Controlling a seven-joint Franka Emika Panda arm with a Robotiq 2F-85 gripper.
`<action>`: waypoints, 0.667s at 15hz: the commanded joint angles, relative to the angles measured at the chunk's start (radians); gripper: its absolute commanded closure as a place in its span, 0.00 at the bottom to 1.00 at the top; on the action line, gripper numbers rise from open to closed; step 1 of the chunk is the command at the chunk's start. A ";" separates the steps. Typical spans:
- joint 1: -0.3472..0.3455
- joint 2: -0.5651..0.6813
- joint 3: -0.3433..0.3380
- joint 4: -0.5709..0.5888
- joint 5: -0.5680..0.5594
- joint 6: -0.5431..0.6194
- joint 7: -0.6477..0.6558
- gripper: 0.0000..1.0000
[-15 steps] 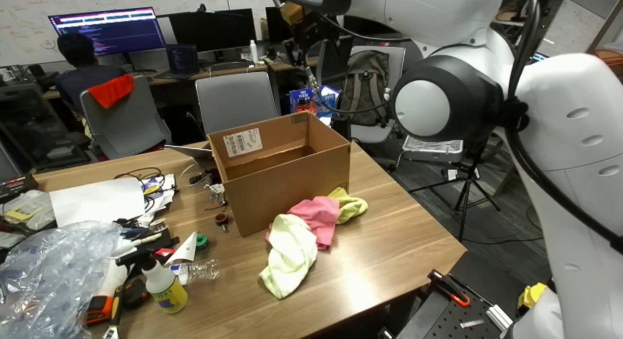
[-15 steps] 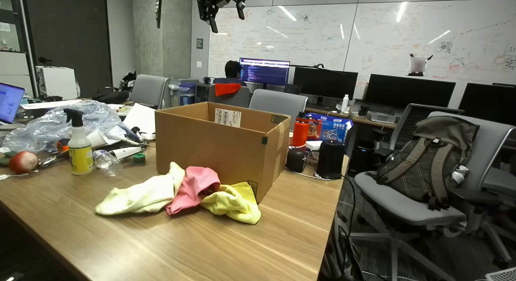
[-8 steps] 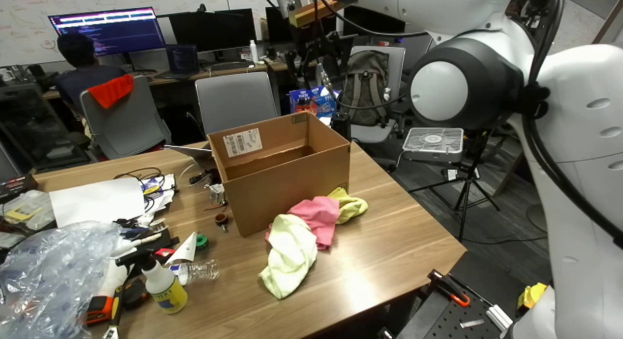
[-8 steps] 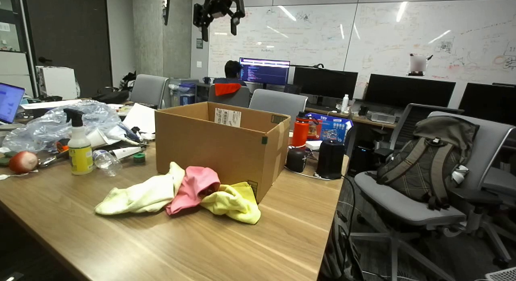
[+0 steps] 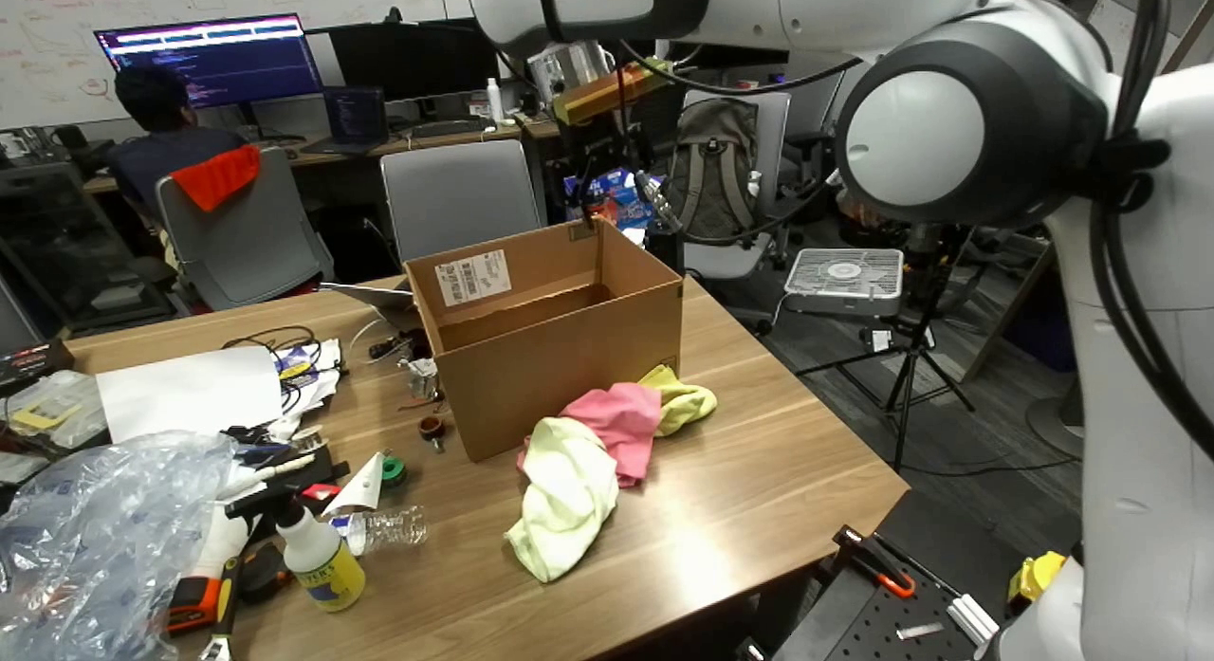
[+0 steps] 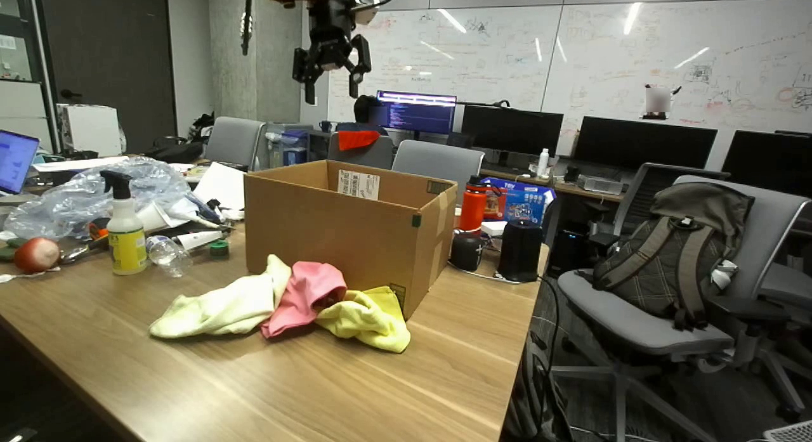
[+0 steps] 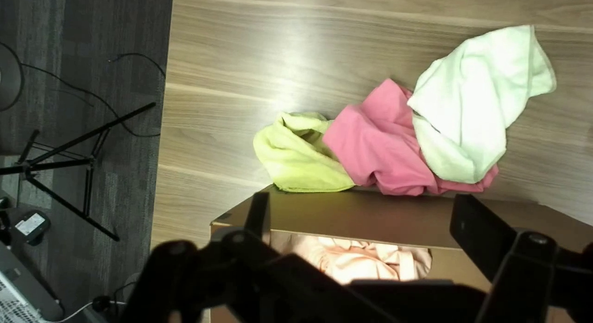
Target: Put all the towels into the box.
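Holding the claw (image 6: 332, 92) high over the box (image 6: 330, 220), aimed straight down, gaping wide! Bearing it from the right on the arm (image 5: 915, 137), bent, with a big round joint out in front.

From the left on the table (image 6: 285, 391): past a clear bag (image 6: 76, 201), past an upright spray bottle (image 6: 128, 248), and on to the open-topped box. Showing a white label (image 6: 358, 185) on its far inner wall and, inside in the wrist view, a peach towel (image 7: 366, 262), partly hidden.

Now along the near wall, on the table: at left a cream towel (image 6: 222, 305), stretched longways from near left to far right; next a pink towel (image 6: 307, 296), crumpled, partly under the cream one; at right, touching the pink, a yellow towel (image 6: 368, 318), bunched, with loose end rightward.
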 commanded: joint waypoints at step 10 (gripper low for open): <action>0.015 -0.221 -0.069 -0.711 0.002 0.538 0.097 0.00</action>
